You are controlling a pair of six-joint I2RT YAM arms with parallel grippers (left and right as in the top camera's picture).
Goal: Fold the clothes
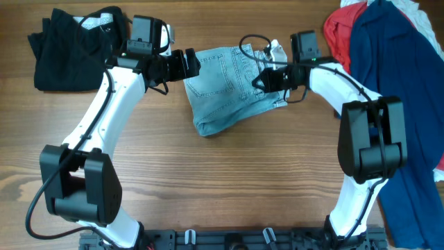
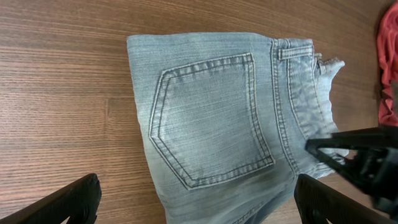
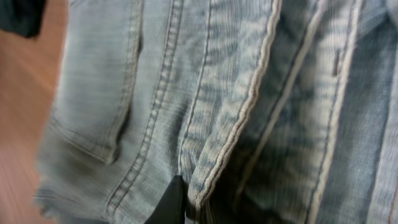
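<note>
The light-blue denim shorts (image 1: 229, 87) lie folded on the table's far middle, a back pocket facing up (image 2: 211, 118). My left gripper (image 1: 191, 64) is open and hovers over the shorts' left edge; in the left wrist view its two black fingers (image 2: 199, 205) straddle the denim without touching it. My right gripper (image 1: 262, 80) is at the shorts' right edge, by the waistband. In the right wrist view one black finger (image 3: 199, 205) presses against a raised hem fold of the shorts (image 3: 249, 93); the other finger is hidden under the cloth. The right gripper also shows in the left wrist view (image 2: 360, 158).
A black garment (image 1: 69, 48) lies crumpled at the far left. A pile with a navy garment (image 1: 395, 62), a red one (image 1: 340, 28) and a white one (image 1: 409, 10) fills the right side. The red one also shows in the left wrist view (image 2: 388, 62). Bare wooden table (image 1: 229, 180) lies in front.
</note>
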